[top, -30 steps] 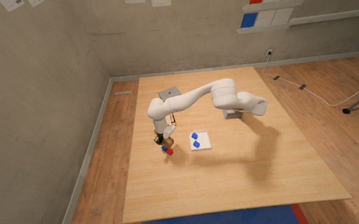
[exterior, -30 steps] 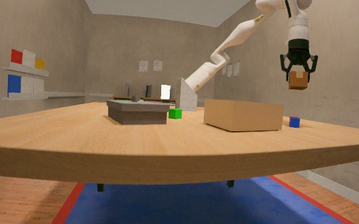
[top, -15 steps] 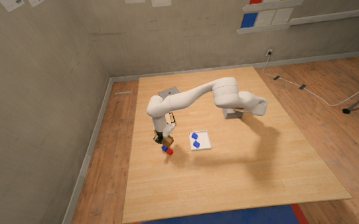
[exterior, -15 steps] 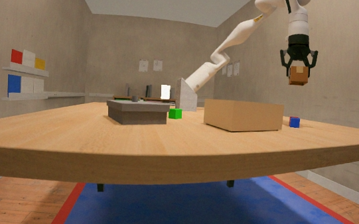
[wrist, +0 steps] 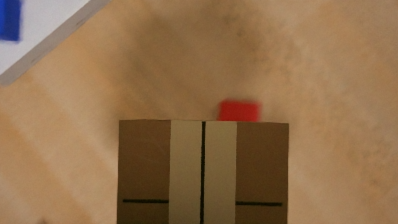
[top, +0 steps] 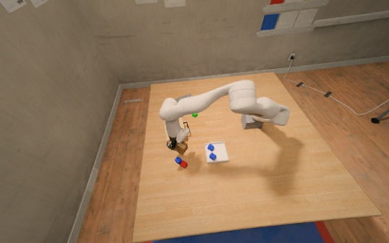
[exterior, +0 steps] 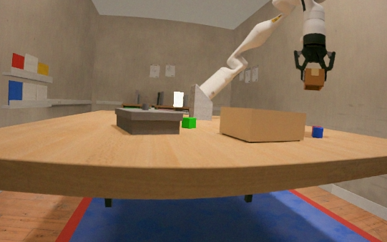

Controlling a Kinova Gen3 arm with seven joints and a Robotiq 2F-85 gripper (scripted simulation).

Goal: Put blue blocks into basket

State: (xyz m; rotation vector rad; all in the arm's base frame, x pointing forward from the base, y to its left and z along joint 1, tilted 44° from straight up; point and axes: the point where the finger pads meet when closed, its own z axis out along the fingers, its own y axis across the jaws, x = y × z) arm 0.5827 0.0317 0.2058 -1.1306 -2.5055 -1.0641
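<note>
My gripper is shut on a brown cardboard box, held high above the table. Below it a blue block lies against a red block. The white basket holds two blue blocks, one behind the other. The light wooden cabinet shows its back in the exterior view; the arm hides much of it in the top view, and I cannot tell the drawer's state. The grey metal box has its lid on.
A green block stands on the table between the metal box and the cabinet. The arm's grey base stands beyond the basket. The arm reaches over the table's back part.
</note>
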